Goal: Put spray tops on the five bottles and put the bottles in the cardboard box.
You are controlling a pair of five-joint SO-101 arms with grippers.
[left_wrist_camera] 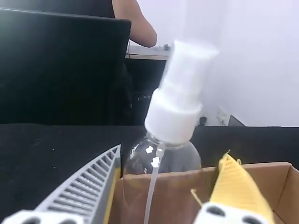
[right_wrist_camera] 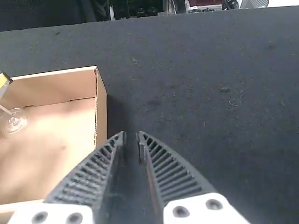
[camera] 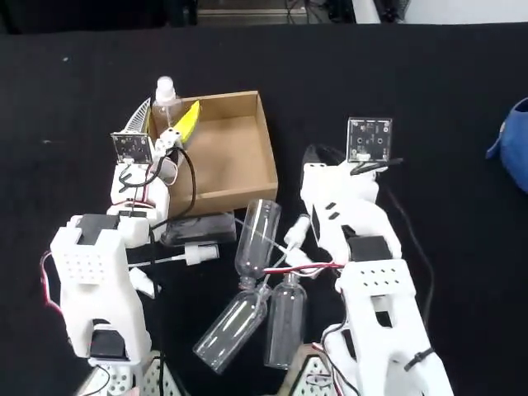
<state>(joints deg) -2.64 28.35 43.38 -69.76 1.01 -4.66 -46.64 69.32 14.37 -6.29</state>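
Observation:
A clear bottle with a white spray top stands tilted in the far left corner of the cardboard box. Its base rests on the box floor. My left gripper is open, with its grey finger and yellow finger on either side of the bottle. My right gripper is shut and holds nothing, hovering over the black table just right of the box. Four uncapped bottles lie between the arms.
Loose spray tops lie among the bottles near the box's front. A blue object sits at the table's right edge. Red and black cables run along both arms.

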